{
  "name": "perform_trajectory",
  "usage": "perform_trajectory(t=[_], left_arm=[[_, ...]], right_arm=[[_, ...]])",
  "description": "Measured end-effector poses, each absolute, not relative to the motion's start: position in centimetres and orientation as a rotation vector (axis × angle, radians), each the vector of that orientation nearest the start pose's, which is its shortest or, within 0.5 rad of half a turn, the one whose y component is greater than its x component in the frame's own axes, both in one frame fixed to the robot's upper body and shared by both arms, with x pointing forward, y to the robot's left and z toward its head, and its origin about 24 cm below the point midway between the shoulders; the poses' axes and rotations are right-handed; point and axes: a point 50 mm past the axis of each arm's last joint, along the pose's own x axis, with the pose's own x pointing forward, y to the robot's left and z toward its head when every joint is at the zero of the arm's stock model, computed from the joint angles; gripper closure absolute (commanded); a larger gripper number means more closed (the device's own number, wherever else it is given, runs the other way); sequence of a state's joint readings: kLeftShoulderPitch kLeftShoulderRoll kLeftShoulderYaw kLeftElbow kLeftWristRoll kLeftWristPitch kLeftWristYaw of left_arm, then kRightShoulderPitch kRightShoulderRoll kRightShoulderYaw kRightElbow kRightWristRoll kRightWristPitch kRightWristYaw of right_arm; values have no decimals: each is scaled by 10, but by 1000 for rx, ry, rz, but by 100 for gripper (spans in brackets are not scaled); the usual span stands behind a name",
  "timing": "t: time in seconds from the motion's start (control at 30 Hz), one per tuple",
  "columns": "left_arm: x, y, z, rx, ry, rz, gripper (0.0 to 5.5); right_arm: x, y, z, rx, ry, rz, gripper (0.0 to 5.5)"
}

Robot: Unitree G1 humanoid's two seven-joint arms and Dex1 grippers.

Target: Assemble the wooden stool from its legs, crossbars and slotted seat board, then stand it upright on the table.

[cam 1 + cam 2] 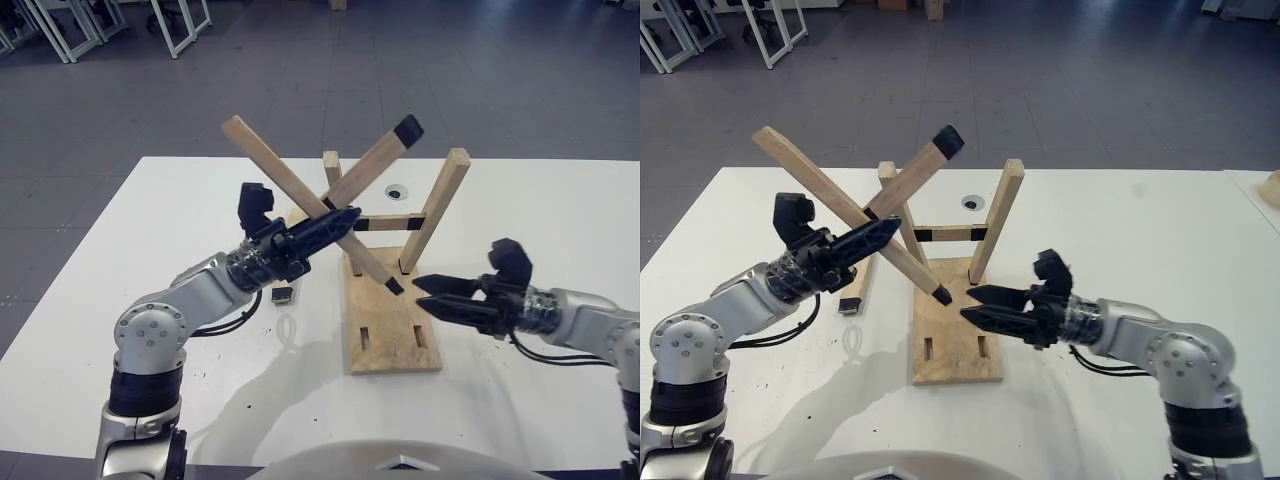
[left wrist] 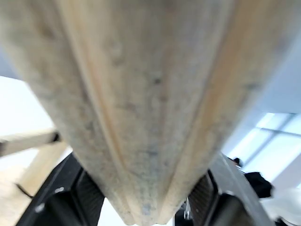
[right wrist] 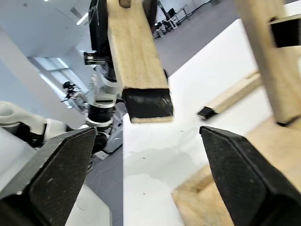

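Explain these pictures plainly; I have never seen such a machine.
This is a humanoid robot with two arms, each ending in a gripper with two black fingers. The two wide pictures come from cameras in its head, looking down over a white table; the two close ones come from a camera on each wrist. On the table lies a flat slotted wooden seat board, with two pale wooden legs joined by a crossbar standing at its far end. The left gripper is shut on another long pale wooden leg, tilted in the air. The right gripper hovers open and empty above the board.
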State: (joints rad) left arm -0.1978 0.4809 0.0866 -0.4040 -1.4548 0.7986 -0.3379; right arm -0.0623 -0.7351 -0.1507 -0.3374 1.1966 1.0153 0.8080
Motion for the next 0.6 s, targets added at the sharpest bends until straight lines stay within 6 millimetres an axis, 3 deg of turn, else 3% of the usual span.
perform_trajectory(t=[0.1,0.23,0.37,0.6], left_arm=[[231,139,161,-595,128,-1061,345],[216,128,144,-310,116,-1211,345],[209,130,130,-121,62,-1360,345],[207,129,102,-79,45,-1421,345]], right_arm=[[218,-214,102,431,556,916,28],[224,-216,82,385,537,734,1],[224,-215,74,366,542,693,1],[223,-216,68,343,559,678,1]])
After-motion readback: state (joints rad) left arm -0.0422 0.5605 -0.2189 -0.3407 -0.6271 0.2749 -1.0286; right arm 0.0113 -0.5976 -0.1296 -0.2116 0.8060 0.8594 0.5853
